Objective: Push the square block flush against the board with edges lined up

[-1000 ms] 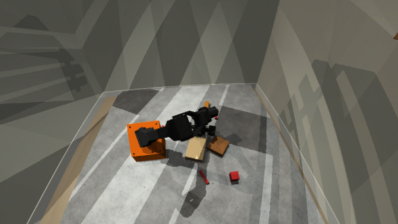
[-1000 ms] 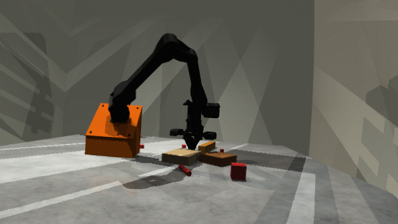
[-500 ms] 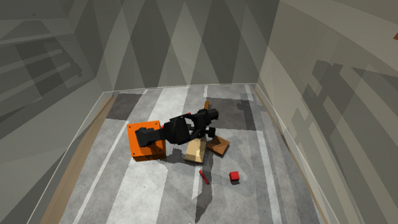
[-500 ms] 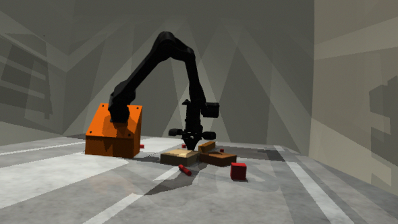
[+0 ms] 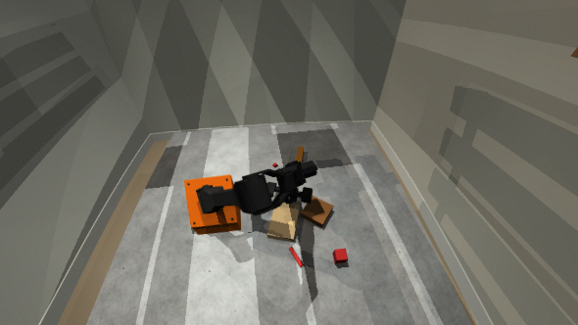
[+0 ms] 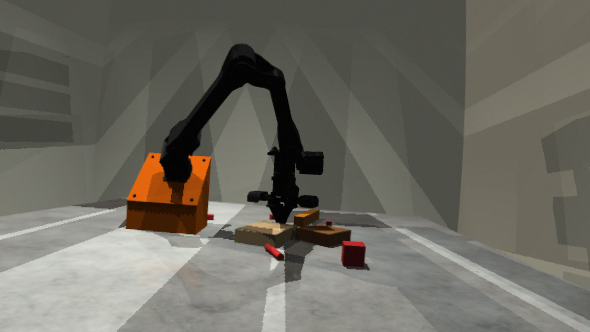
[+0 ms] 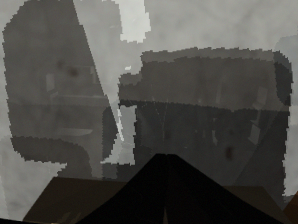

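Matte black jointed arm [image 6: 250, 85] on orange base [image 6: 167, 197].

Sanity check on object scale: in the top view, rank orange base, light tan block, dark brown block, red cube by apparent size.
1. orange base
2. light tan block
3. dark brown block, partly hidden under the gripper, so 2 versus 3 is unsure
4. red cube

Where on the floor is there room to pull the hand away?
Open floor lies right of the red cube and in front of the red stick. It is crowded where the shut gripper meets the light board and brown block.
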`<state>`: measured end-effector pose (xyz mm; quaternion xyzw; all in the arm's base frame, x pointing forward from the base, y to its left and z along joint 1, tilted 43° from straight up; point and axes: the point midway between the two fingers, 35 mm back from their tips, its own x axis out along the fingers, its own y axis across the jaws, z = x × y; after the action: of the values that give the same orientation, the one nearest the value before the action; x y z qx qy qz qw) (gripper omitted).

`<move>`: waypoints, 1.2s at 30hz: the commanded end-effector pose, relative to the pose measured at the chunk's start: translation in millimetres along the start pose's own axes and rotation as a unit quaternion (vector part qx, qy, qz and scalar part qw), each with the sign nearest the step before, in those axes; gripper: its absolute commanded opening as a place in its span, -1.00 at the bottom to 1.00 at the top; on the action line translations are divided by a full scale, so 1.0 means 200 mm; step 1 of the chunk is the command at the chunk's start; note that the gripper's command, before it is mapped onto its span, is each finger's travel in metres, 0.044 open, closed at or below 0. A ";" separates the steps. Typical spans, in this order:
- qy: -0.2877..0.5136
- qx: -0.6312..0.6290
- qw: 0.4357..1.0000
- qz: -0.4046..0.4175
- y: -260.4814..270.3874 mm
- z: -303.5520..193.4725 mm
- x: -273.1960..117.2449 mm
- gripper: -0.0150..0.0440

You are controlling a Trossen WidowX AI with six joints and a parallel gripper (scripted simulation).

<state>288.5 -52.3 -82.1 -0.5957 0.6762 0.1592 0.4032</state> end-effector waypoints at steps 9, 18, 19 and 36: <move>0.005 0.000 1.000 0.001 0.01 -0.07 0.01 -0.49; 0.005 0.000 1.000 0.001 0.01 -0.07 0.01 -0.49; 0.005 0.000 1.000 0.001 0.01 -0.07 0.01 -0.49; 0.005 0.000 1.000 0.001 0.01 -0.07 0.01 -0.49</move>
<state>282.6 -60.2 -76.2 -0.5943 0.6780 0.1585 0.4026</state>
